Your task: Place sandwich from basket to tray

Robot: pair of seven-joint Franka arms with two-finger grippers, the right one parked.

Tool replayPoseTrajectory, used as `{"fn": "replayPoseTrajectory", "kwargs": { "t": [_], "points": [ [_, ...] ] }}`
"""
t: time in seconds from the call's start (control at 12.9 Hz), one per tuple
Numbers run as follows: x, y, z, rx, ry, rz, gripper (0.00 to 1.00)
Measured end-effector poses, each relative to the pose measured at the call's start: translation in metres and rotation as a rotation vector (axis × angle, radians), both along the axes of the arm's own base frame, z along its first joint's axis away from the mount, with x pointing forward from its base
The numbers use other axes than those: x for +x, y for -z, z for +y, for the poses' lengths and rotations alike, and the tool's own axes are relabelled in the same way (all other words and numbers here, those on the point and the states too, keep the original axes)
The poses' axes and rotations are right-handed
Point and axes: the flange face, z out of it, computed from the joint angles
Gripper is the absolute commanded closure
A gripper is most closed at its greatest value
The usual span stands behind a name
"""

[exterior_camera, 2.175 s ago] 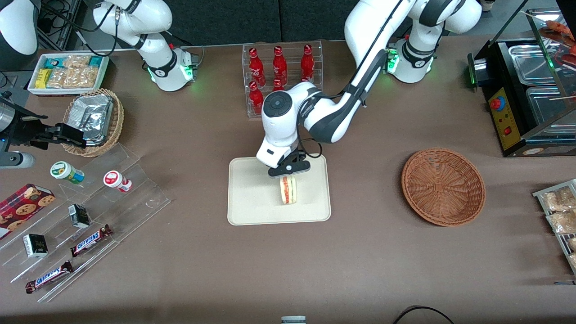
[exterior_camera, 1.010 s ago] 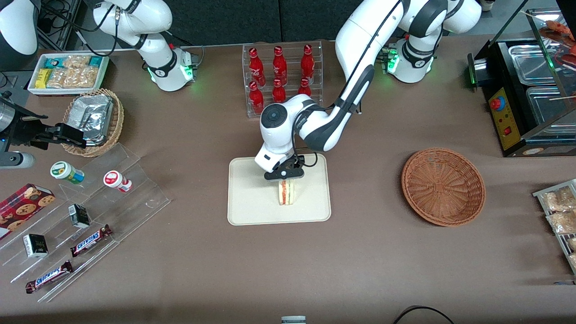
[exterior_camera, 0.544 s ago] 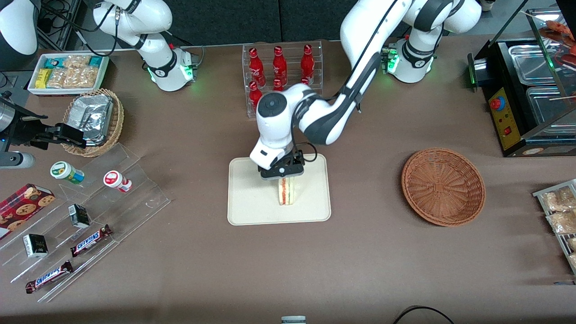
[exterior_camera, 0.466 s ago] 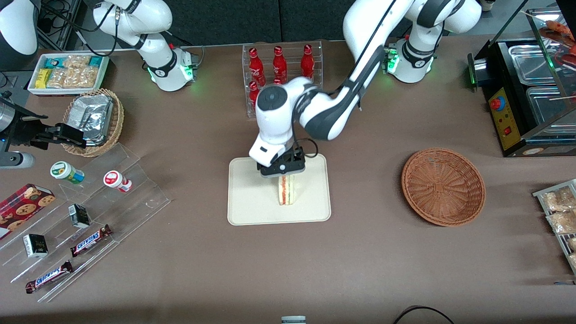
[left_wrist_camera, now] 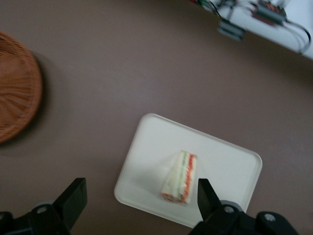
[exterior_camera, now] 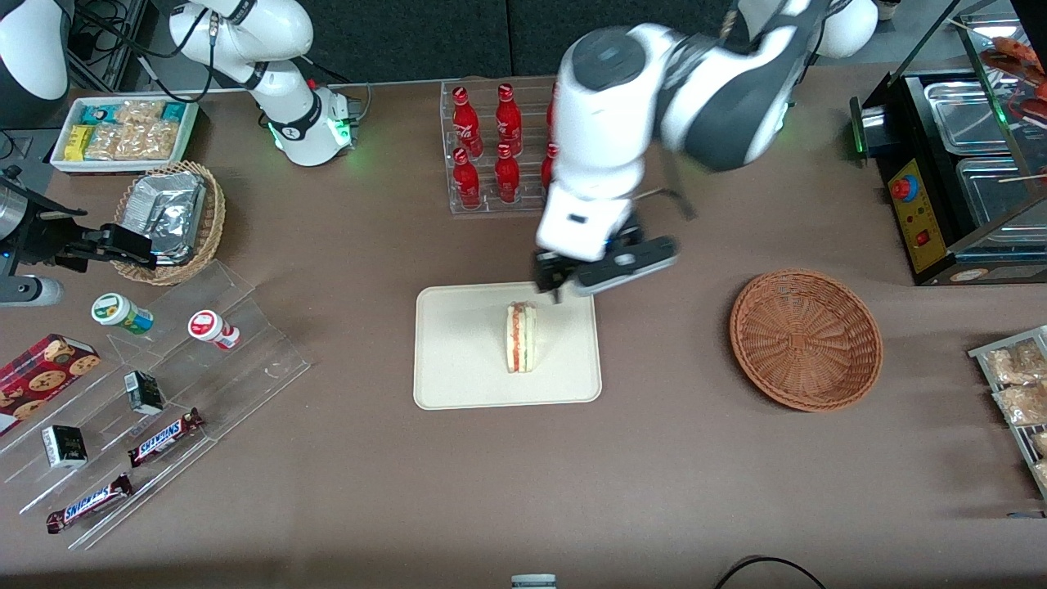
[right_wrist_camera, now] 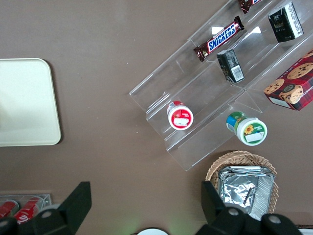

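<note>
The sandwich stands on its edge on the cream tray, its red and green filling facing up. My gripper hangs open high above the tray's edge nearest the bottle rack, holding nothing. In the left wrist view the sandwich lies on the tray far below the spread fingers of the gripper. The reddish-brown basket sits empty toward the working arm's end of the table, and its rim also shows in the wrist view.
A clear rack of red bottles stands farther from the front camera than the tray. An acrylic stand with snack bars and a tan wicker basket of foil packets lie toward the parked arm's end. A black food warmer stands beside the basket.
My gripper has let go of the sandwich, risen well above the tray and swung toward the basket. The sandwich stays standing on the tray.
</note>
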Motion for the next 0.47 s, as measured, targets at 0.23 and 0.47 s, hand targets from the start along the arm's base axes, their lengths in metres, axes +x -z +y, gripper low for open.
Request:
{"fn": "replayPoseTrajectory", "kwargs": {
  "t": [0.23,0.47],
  "points": [
    [0.012,-0.047,0.089,0.033,-0.055,0.033,0.00],
    [0.012,-0.073,0.159,0.076,-0.003,0.092,0.00]
  ]
}}
